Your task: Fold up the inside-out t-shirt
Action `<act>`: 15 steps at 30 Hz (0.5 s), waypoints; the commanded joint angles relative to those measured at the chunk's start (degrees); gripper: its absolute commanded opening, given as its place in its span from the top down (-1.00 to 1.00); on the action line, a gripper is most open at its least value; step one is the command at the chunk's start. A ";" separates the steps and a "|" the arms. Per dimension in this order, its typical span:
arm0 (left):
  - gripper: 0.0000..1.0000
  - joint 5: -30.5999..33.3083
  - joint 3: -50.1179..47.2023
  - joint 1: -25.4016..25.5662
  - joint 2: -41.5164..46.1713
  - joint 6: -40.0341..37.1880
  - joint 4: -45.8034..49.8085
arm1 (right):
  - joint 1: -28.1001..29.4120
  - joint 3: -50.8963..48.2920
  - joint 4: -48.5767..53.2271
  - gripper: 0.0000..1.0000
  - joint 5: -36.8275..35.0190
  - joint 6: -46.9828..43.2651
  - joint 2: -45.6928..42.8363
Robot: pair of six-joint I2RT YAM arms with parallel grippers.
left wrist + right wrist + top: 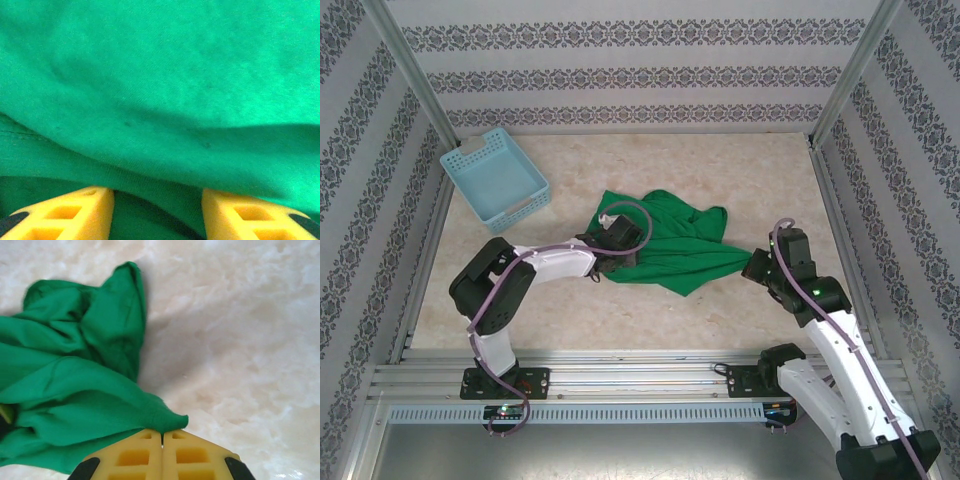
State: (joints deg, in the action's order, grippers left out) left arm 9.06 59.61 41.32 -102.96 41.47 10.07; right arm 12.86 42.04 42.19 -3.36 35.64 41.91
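**Plain bright green cloth t-shirt bunched mid-worktop, right gripper pinching its tip**

The shirt lies crumpled near the middle, well off every edge. The right gripper is clenched on the shirt's right-hand tip, yellow fingers pressed together. The left gripper sits low over the shirt's left side, released, fingers apart, cloth bulging ahead of them. A light blue plastic lattice basket stands at the far left corner, apart from the shirt.

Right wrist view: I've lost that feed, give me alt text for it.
The right gripper has its yellow jaws closed on an edge of the crumpled bright green cloth t-shirt, which bunches to the left. Pale marbled tabletop lies to the right.
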 commanded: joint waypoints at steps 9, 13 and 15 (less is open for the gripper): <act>-0.11 -0.24 0.12 2.45 4.52 -7.82 -0.46 | 4.65 -0.28 -5.09 1.00 7.89 -2.02 11.83; -0.22 -0.18 -1.75 2.46 6.78 -11.06 -0.86 | 3.33 4.41 0.56 1.00 0.92 -4.82 0.96; -0.27 0.35 -1.78 2.46 7.40 -12.52 0.09 | 2.10 7.07 2.57 1.00 -0.38 -5.57 -3.14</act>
State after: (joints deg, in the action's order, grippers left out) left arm 9.06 58.50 43.79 -98.17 32.91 9.91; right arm 16.08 44.49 41.30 0.89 32.73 43.59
